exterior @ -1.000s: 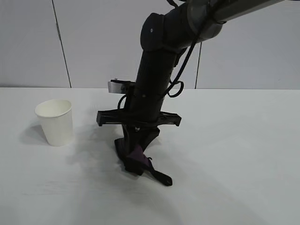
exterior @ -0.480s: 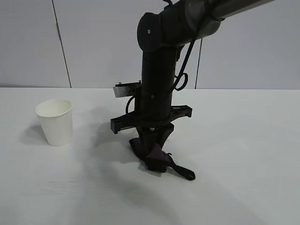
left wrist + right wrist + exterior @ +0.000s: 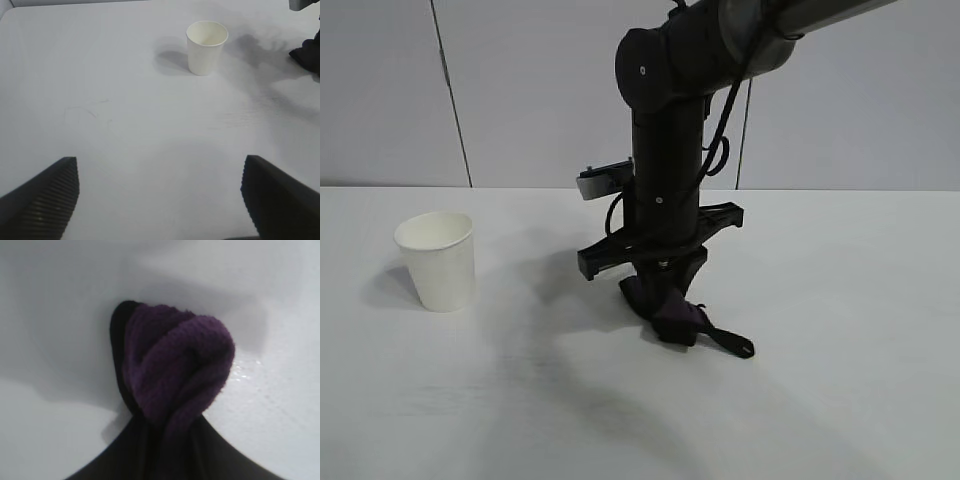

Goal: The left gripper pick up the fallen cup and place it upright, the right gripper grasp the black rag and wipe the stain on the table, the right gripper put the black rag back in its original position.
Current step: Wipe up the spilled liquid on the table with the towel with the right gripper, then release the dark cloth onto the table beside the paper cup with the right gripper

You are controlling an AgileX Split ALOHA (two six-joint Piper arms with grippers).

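One right tool point(image 3: 665, 300), clamped on the black rag point(image 3: 672, 318), presses it onto the table point(image 3: 840, 300) at frame centre; left tool point(image 3: 160, 200) gapes empty.

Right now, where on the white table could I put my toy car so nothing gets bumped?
Bare room lies on the white matte table right of the purple rag with black edging, and along the front edge. It is crowded mid-table, where the black right gripper clamps the rag. The white paper cup stands left.

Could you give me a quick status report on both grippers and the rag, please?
Right gripper shut on purple, black-edged rag, pressing it on white table. Left gripper open, idle. White paper cup upright, clear.
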